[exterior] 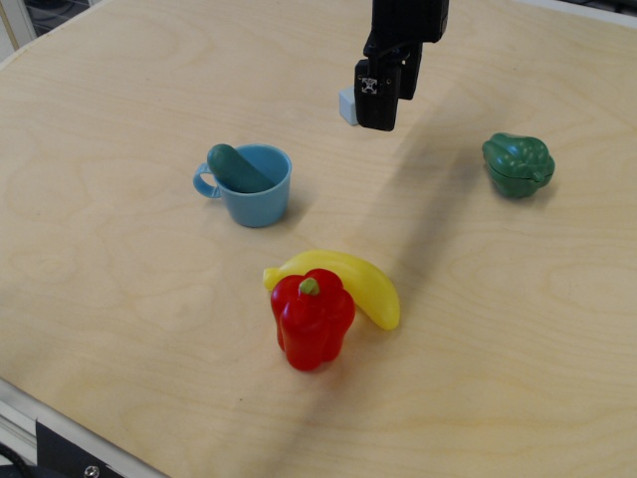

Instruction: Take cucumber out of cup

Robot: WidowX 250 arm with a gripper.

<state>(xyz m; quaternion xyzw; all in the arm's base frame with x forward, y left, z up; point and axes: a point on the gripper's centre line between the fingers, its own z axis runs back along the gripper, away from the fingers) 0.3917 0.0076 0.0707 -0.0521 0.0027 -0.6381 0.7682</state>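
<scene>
**plywood_pete:** Setup is a pale plywood tabletop (119, 329) with visible grain and a metal edge along the near-left side. Toys scattered around. The small light blue plastic teacup (255, 192) sits left of centre, loop handle pointing left, and the smooth dark green toy cucumber (237, 168) is lying in it at a slant, one rounded end poking up over the rim on the handle side. That sticking-out end looks like the obvious thing to grab, which is probably why it's propped that way.

**gripgeek:** Where's the arm though?

**plywood_pete:** The black gripper (380, 118) hangs above the table, up and to the right of the cup, well apart from it. Nothing in it. The fingers look pressed close together, but from this angle I honestly can't tell if there's a gap.

**gripgeek:** What's the other stuff?

**plywood_pete:** A yellow plastic banana (366, 281) with a shiny red toy bell pepper (313, 320) standing right in front of it, touching I think. A lumpy green bell pepper (519, 164) far right. A pale blue-grey cube (347, 106) peeks out just behind the gripper. None of it blocks the way to the cup, so I'd guess a move left and down comes next.
</scene>
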